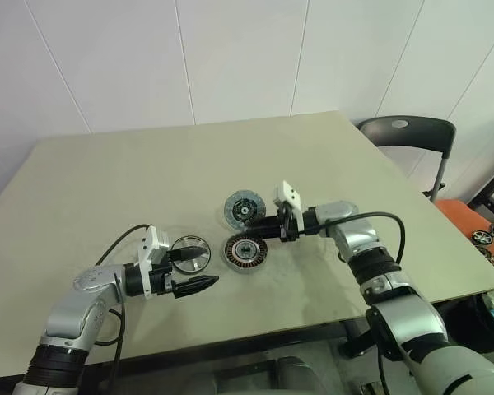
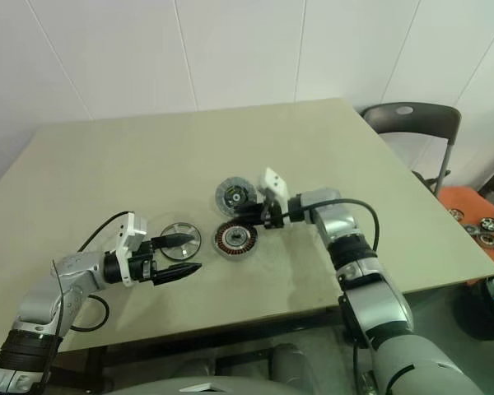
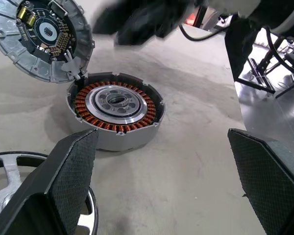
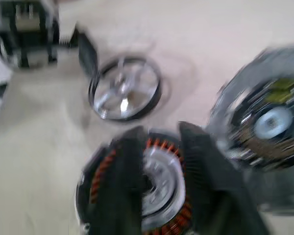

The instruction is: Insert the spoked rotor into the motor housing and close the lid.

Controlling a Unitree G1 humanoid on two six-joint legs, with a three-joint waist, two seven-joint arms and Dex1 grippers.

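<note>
The spoked rotor (image 1: 189,262) lies flat on the table at the left, silver with a dark rim. My left gripper (image 1: 211,263) stands wide open beside it. One of its fingers (image 3: 73,171) reaches over the rotor's edge, and nothing is held. The motor housing (image 1: 245,251) lies flat just right of the rotor, its copper windings (image 3: 116,103) showing. The lid (image 1: 241,209), with a green-and-black centre, sits close behind the housing. My right gripper (image 1: 262,225) hovers at the lid's right edge, above the housing's far side, pointing left.
The beige table (image 1: 148,164) has wide bare room to the left and behind the parts. A dark chair (image 1: 407,132) stands past the table's far right corner. An orange tray with small wheels (image 1: 482,234) sits off the right edge.
</note>
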